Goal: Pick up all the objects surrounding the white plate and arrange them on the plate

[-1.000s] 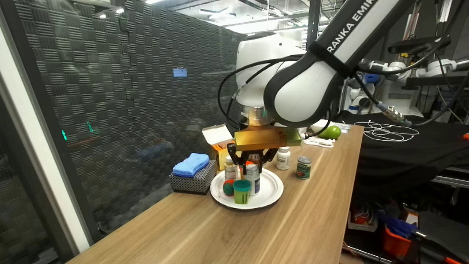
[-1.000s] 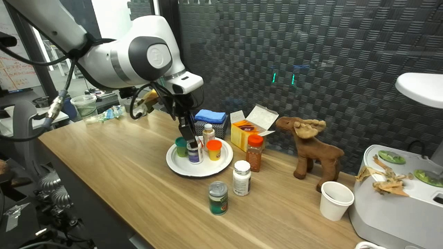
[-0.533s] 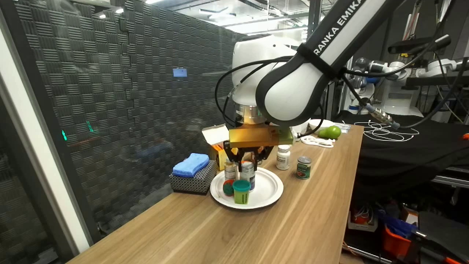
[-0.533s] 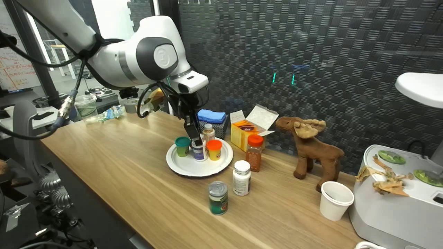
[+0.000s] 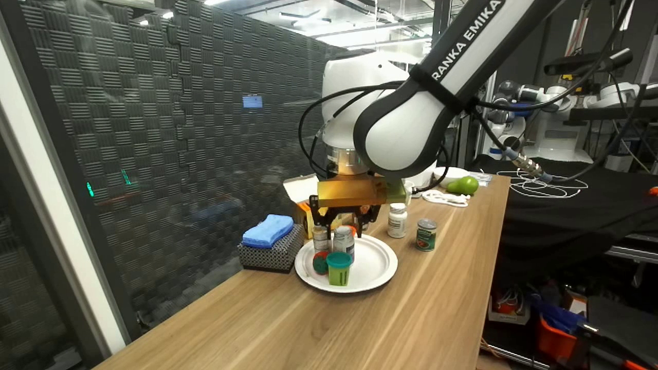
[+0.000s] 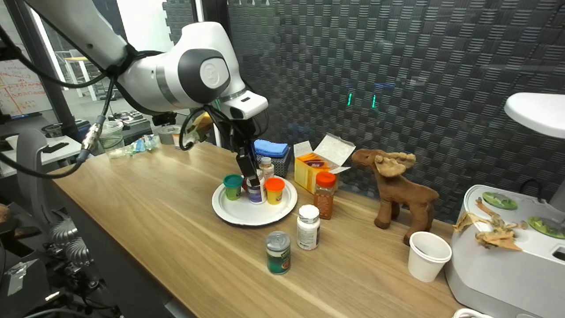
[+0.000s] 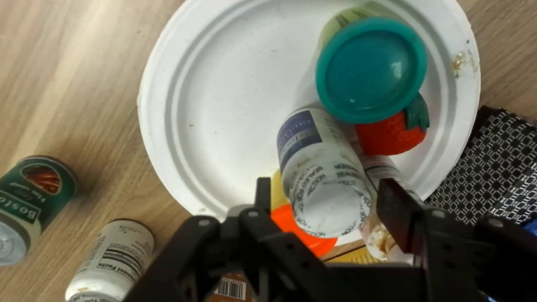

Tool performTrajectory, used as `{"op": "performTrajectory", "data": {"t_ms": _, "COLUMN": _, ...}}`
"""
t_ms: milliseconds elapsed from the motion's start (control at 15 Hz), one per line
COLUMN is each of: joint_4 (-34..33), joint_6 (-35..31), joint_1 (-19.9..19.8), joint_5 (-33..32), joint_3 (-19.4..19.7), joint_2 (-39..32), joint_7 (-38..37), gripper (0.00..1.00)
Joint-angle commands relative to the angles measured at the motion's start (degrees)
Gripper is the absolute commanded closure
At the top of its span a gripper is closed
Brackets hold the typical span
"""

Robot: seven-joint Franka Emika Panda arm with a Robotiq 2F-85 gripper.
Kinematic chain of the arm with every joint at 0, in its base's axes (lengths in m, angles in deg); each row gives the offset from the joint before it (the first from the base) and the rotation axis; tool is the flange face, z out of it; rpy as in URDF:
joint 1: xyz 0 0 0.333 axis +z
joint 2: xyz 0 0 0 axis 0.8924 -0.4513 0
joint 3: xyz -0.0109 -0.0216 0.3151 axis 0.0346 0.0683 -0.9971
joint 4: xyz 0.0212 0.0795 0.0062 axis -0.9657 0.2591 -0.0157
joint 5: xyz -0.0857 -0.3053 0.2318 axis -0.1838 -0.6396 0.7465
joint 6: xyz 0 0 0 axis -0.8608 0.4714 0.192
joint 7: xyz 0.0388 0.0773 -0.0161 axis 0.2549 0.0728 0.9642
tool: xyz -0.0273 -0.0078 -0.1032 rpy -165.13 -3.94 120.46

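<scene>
Your black gripper (image 7: 326,192), jaws spread, straddled a white plastic bottle (image 7: 316,161) on the round white plate (image 7: 235,105).
A green metal can (image 6: 278,258) stood to its right in both exterior views.

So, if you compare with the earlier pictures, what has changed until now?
The white plastic bottle with the purple-blue label moved across the round white plate toward the open yellow cardboard box. The black two-finger pincer went with it, then opened and let it go. The plate, the short green-and-silver metal can and the white-capped bottle near that can stayed in place.
</scene>
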Motion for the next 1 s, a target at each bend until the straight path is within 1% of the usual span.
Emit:
{"op": "performTrajectory", "data": {"t_ms": 0, "joint_4": 0.75, "joint_6": -0.54, "joint_1": 1.48, "joint_5": -0.65, "joint_3": 1.56, "joint_2": 1.81, "joint_7": -1.01, "gripper": 0.01}}
{"op": "performTrajectory", "data": {"t_ms": 267, "joint_4": 4.59, "joint_6": -0.12, "joint_1": 3.05, "joint_5": -5.45, "joint_3": 4.28, "joint_2": 6.60, "joint_7": -5.25, "gripper": 0.00}}
{"op": "performTrajectory", "data": {"t_ms": 467, "joint_4": 7.64, "joint_6": 0.46, "joint_1": 2.76, "joint_5": -10.52, "joint_3": 5.92, "joint_2": 10.31, "joint_7": -10.36, "gripper": 0.00}}
{"op": "performTrajectory", "data": {"t_ms": 667, "joint_4": 10.46, "joint_6": 1.59, "joint_1": 1.06, "joint_5": -15.34, "joint_3": 6.48, "joint_2": 13.52, "joint_7": -15.80, "gripper": 0.00}}
{"op": "performTrajectory", "data": {"t_ms": 800, "joint_4": 10.84, "joint_6": 1.79, "joint_1": -0.66, "joint_5": -18.29, "joint_3": 6.39, "joint_2": 14.11, "joint_7": -19.47, "gripper": 0.00}}
{"op": "performTrajectory", "data": {"t_ms": 933, "joint_4": 9.70, "joint_6": 1.84, "joint_1": -2.75, "joint_5": -19.00, "joint_3": 5.67, "joint_2": 13.13, "joint_7": -20.57, "gripper": 0.00}}
